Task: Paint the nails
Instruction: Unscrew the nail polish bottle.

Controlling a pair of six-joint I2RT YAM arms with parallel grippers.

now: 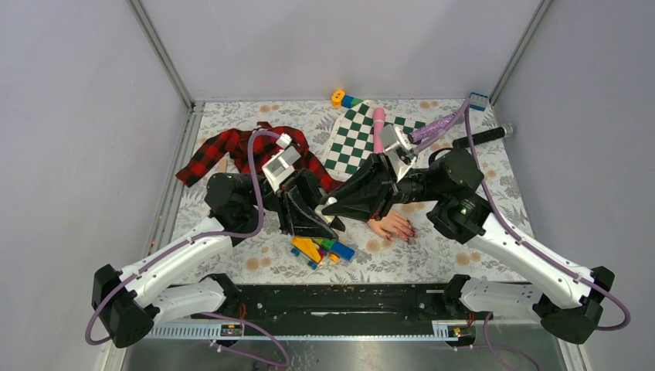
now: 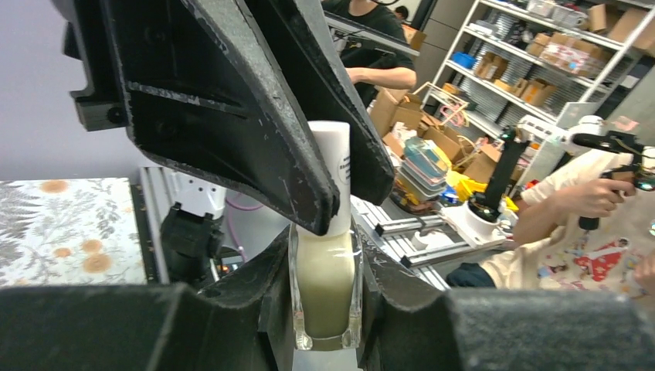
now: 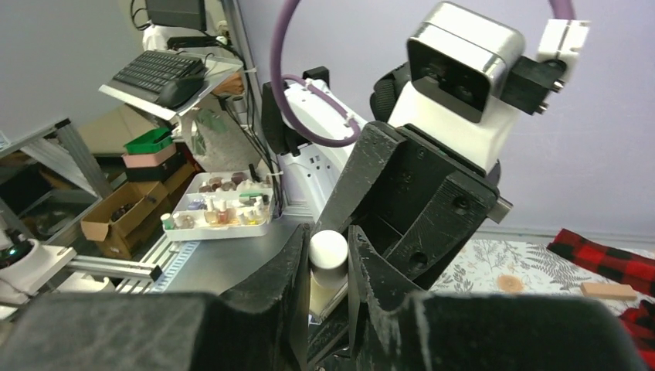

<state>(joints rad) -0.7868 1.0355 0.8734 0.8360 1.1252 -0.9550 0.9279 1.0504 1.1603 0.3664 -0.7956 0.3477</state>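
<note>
1. One pink hand lies on the surface near us, red nails showing, ready for paint.
2. Up in the air, our left fingers squeeze the bottle tight so it cannot spin.
3. Our right fingers pinch its white cap, probably to twist it off.

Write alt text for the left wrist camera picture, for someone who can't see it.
A small glass bottle of pale nail polish stands upright, clamped in the left gripper at the bottom, while the right gripper grips its white cap from above. Behind: floral table cover, storage shelves, people.
</note>
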